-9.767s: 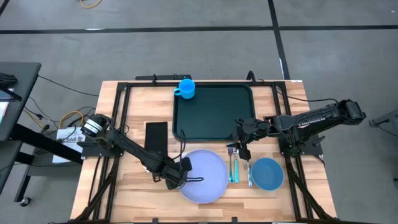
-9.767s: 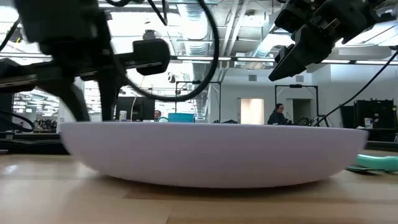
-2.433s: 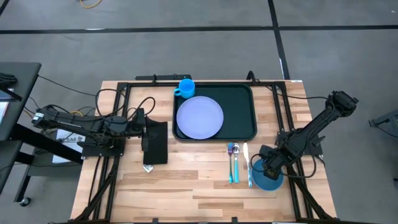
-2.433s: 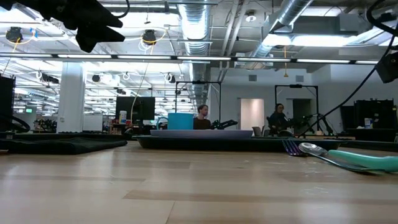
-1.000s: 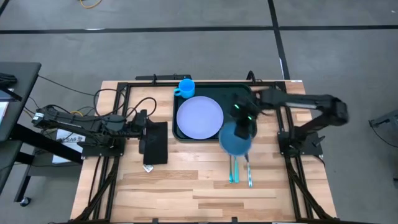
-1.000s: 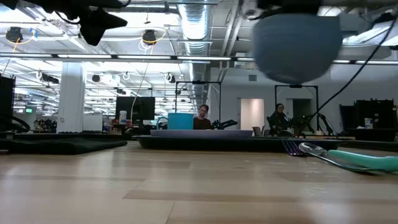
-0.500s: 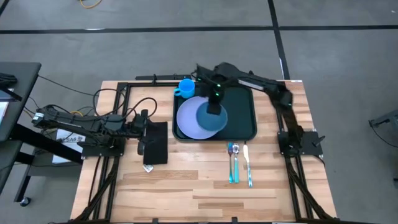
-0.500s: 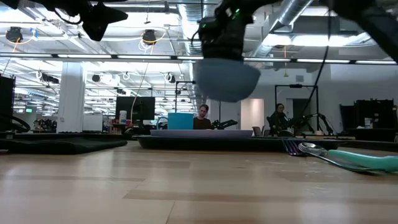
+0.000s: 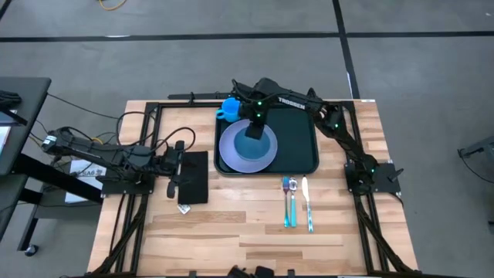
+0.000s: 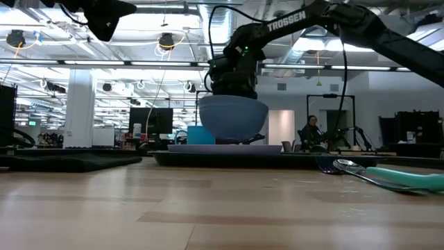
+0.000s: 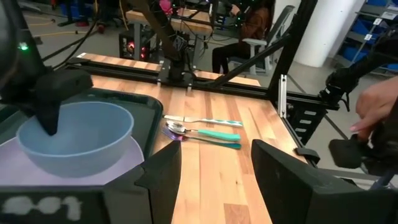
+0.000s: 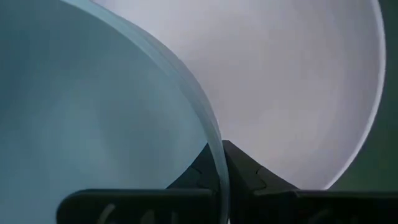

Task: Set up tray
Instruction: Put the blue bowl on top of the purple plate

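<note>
The dark green tray (image 9: 301, 143) lies at the table's far middle, with a lavender plate (image 9: 235, 158) flat inside it. A blue cup (image 9: 231, 108) stands at the tray's far left corner. My right gripper (image 9: 257, 123) is shut on a blue bowl (image 10: 232, 119), which is upright over the plate. Whether the bowl's base touches the plate I cannot tell. My left gripper (image 11: 214, 171) stands open at the table's left, above a flat black rectangle (image 9: 194, 179), with nothing between its fingers. My right gripper pinches the bowl's rim (image 12: 214, 140), with one finger inside the bowl and one outside. The fingers (image 11: 53, 102) come from above, pointing down. The bowl stays upright and level, its base at or just above the plate (image 10: 222, 147).
A spoon and fork with teal handles (image 9: 289, 202) and a knife (image 9: 307, 207) lie on the wood near the tray's front right. Black frame rails run along the table's sides. A person's hand (image 11: 379, 106) shows at the table's near edge.
My right gripper has carried the blue bowl from the table's near right toward the table's far left, over the plate, and has come down with it until it is low over the plate. The bowl has stayed upright.
</note>
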Controlling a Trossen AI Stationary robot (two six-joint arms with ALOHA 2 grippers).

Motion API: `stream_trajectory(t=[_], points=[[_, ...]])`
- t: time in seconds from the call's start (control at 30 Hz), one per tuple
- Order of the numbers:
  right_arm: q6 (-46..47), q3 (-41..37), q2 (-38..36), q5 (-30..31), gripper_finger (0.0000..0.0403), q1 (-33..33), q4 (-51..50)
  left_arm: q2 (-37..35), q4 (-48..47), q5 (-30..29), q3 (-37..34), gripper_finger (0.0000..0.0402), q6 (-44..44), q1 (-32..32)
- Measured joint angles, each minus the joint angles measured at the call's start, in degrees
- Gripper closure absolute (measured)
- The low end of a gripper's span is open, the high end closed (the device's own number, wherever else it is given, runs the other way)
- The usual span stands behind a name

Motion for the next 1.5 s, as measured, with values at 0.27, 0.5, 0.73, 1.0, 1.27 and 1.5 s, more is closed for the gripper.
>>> stream_trajectory(t=[0.27, 0.5, 0.73, 1.0, 1.27, 1.5], points=[[6.84, -0.44, -0.02, 0.25, 0.0403, -1.55, 3.97, 0.00, -0.02, -0.09, 0.00, 0.0219, 0.00, -0.05], [8.11, -0.46, -0.02, 1.76, 0.0403, -2.88, 4.71, 0.00, -0.09, -0.09, 0.00, 0.0219, -0.25, -0.05], [8.99, -0.57, 1.05, 2.86, 0.0403, -3.67, 4.92, 0.00, -0.13, -0.09, 0.00, 0.0219, -0.50, -0.05], [8.74, -0.56, 3.76, 3.08, 0.0403, -3.43, 4.90, 0.00, -0.13, -0.09, -0.02, 0.0219, -0.52, -0.22], [8.40, -0.39, 3.61, 3.19, 0.0402, -3.56, 4.83, 0.00, -0.13, -0.07, -0.02, 0.0219, -0.63, -0.24], [7.98, -0.39, 3.61, 3.21, 0.0373, -3.29, 4.58, 0.00, -0.13, -0.07, -0.02, 0.0219, -0.63, -0.24]])
